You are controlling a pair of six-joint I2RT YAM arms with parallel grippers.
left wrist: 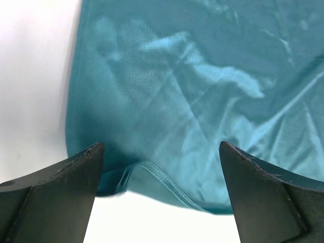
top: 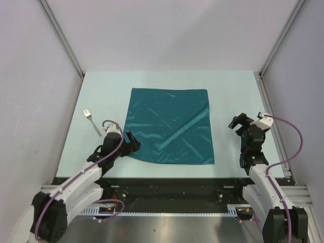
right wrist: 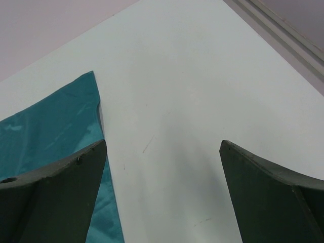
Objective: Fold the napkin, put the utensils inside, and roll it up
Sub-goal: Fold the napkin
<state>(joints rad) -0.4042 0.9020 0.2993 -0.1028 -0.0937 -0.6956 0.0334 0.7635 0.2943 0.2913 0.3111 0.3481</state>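
The dark teal napkin [top: 169, 126] lies spread flat in the middle of the pale table, with creases running across it. A silver fork [top: 91, 121], the one utensil in view, rests on the table left of the napkin. My left gripper [top: 132, 143] is open at the napkin's near-left corner. In the left wrist view the napkin [left wrist: 192, 91] fills most of the frame and its stitched hem curls up slightly between my open left gripper [left wrist: 161, 152]. My right gripper [top: 239, 123] hovers open over bare table to the right of the napkin. In the right wrist view the napkin [right wrist: 55, 121] edge shows at the left of my right gripper [right wrist: 162, 147].
Grey walls and aluminium frame posts [top: 63, 40] enclose the table [top: 101, 86] on three sides. A metal rail [top: 271, 116] runs along the table's right edge. Both arm bases sit on the black rail at the near edge.
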